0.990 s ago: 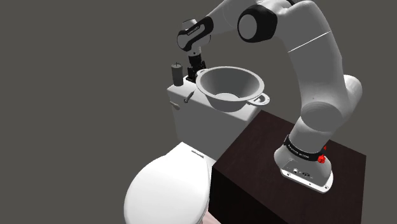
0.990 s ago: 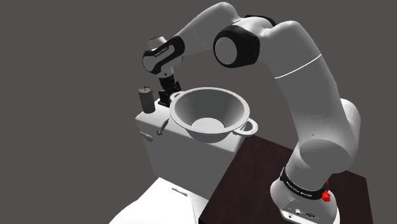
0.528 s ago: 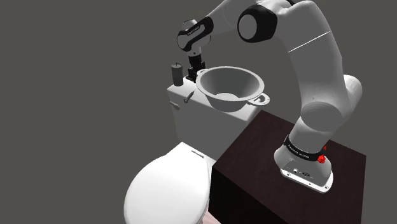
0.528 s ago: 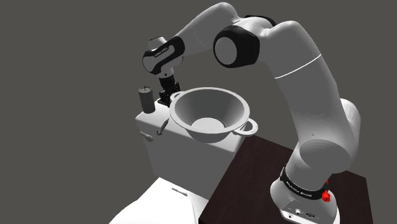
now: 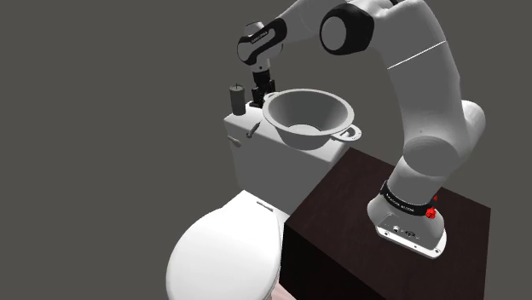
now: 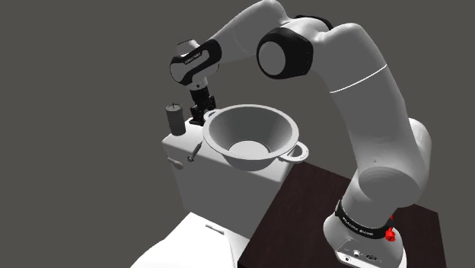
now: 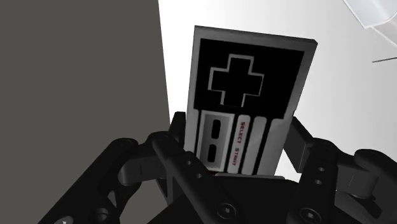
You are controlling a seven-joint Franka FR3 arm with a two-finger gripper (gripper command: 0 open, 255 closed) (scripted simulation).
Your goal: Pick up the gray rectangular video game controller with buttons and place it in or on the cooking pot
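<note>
Gripper [image 7: 238, 141] tight around gray controller [image 7: 251, 83]

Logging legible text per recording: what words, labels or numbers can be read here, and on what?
"SELECT": red, on the controller.
"START": red, after it on the same strip.
Lettering on the dark wrist joint: too small to read.
Lettering on the dark base band: too small to read.

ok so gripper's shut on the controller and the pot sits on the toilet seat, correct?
One thing off: the pot sits on the toilet tank, not the seat, as the shoulder view shows. The gripper is shut on the controller, as you said.
</note>
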